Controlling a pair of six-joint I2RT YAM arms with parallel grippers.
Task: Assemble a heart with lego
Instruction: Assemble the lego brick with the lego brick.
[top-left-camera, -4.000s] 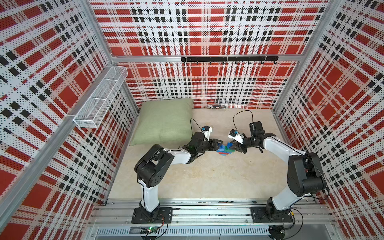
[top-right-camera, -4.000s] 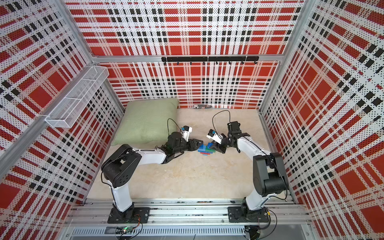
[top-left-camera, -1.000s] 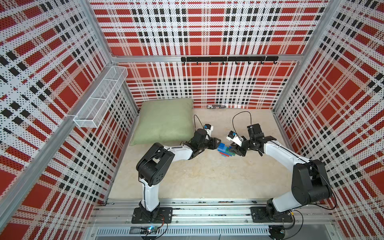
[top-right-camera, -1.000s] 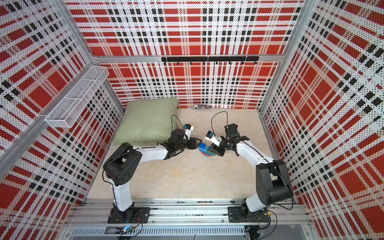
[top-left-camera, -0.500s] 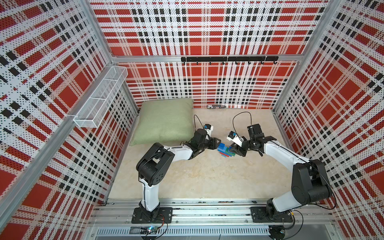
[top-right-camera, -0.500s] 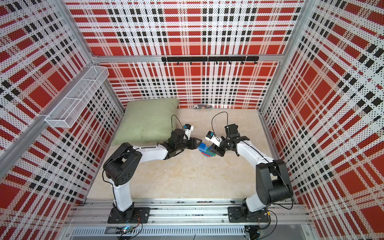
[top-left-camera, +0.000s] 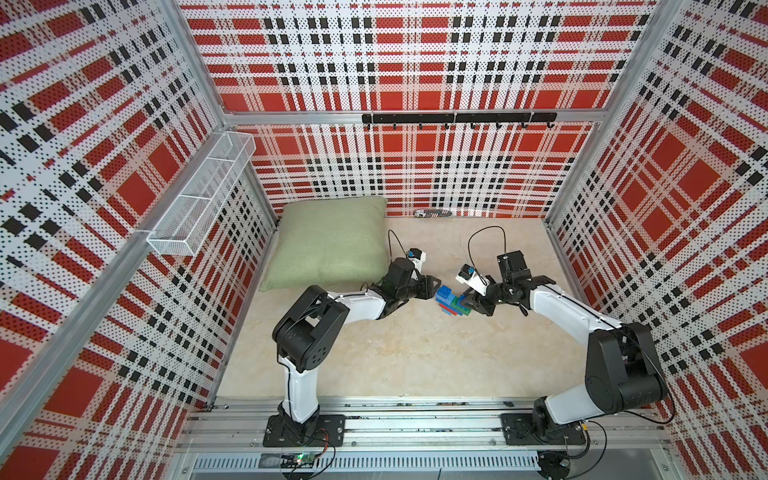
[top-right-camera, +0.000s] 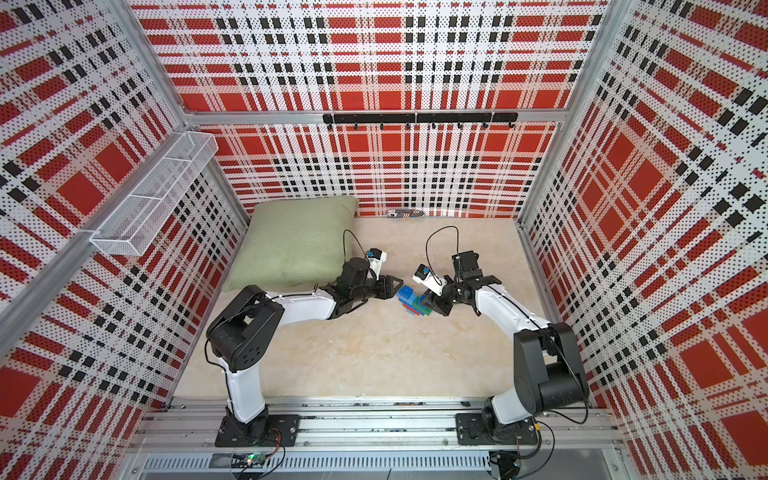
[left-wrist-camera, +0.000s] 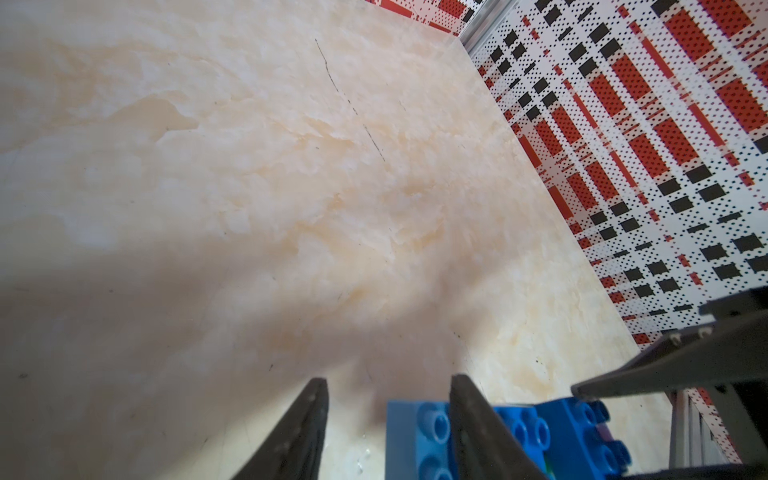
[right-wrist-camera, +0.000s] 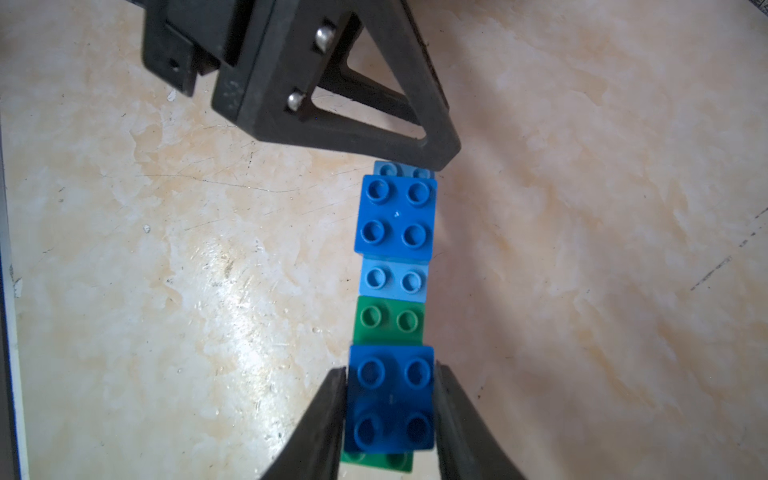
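One brace missing: right end effector (right-wrist-camera: 389, 374) is clamping the heart (right-wrist-camera: 392, 286); left end effector (top-left-camera: 436, 286), at its 9 o'clock, is gaping. Pressing is risking a pivot.

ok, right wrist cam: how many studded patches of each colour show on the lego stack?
Dark blue patches: 2
Light blue patches: 2
Green patches: 2
Total: 6 on the lego stack. Whether same-colour patches join underneath is hidden.
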